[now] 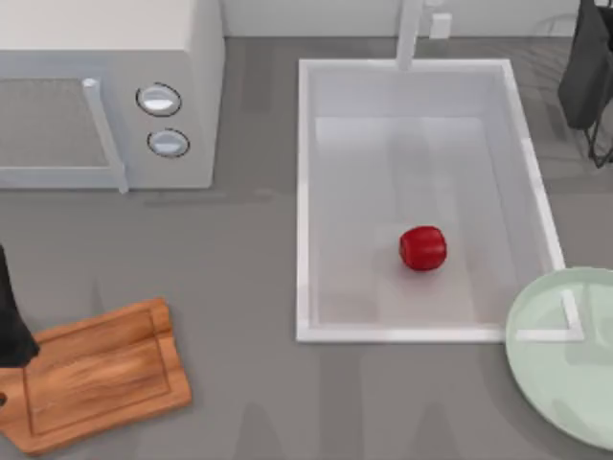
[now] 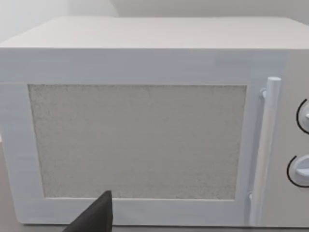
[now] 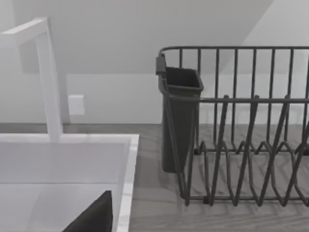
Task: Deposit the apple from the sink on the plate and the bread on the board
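Apple (image 1: 422, 248) lies loose on the sink (image 1: 306, 192) floor, toward the basin's 5 o'clock corner, ungrasped; plate (image 1: 546, 374) overlaps that corner's rim, presumably staged near for a short carry. Board (image 1: 96, 374) sits bare at the table's 7 o'clock; bread not placed on it. Left gripper (image 1: 11, 331) sits parked at the board's 9 o'clock edge, facing the microwave (image 2: 145, 121); right wrist faces the rack (image 3: 241, 130) by the faucet (image 3: 46, 77); fingers: cannot tell for either.
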Robot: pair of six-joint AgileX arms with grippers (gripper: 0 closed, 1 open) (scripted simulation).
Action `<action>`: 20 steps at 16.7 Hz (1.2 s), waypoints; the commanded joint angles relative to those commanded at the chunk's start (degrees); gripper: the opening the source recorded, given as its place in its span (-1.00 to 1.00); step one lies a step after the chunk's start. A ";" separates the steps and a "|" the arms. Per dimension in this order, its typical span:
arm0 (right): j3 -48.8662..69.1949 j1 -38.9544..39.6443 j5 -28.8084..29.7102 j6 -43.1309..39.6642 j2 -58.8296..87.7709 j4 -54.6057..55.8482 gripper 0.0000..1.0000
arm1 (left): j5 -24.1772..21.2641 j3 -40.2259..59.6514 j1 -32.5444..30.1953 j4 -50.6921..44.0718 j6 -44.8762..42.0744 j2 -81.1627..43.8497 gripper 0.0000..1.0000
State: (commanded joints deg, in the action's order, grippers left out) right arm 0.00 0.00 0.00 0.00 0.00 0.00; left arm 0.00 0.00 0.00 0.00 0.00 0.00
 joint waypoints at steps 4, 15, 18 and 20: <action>2.91 0.57 -0.05 1.04 3.32 -2.26 1.00 | 0.00 0.00 0.00 0.00 0.00 0.00 1.00; 46.64 8.42 -0.36 13.22 50.32 -31.56 1.00 | 0.00 0.00 0.00 0.00 0.00 0.00 1.00; 63.85 11.44 -0.35 16.80 68.31 -41.94 1.00 | 0.00 0.00 0.00 0.00 0.00 0.00 1.00; 75.51 13.47 -0.31 18.87 80.65 -48.64 1.00 | 0.00 0.00 0.00 0.00 0.00 0.00 1.00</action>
State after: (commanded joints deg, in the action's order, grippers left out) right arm 75.51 13.47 -0.31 18.87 80.65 -48.64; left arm 0.00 0.00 0.00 0.00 0.00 0.00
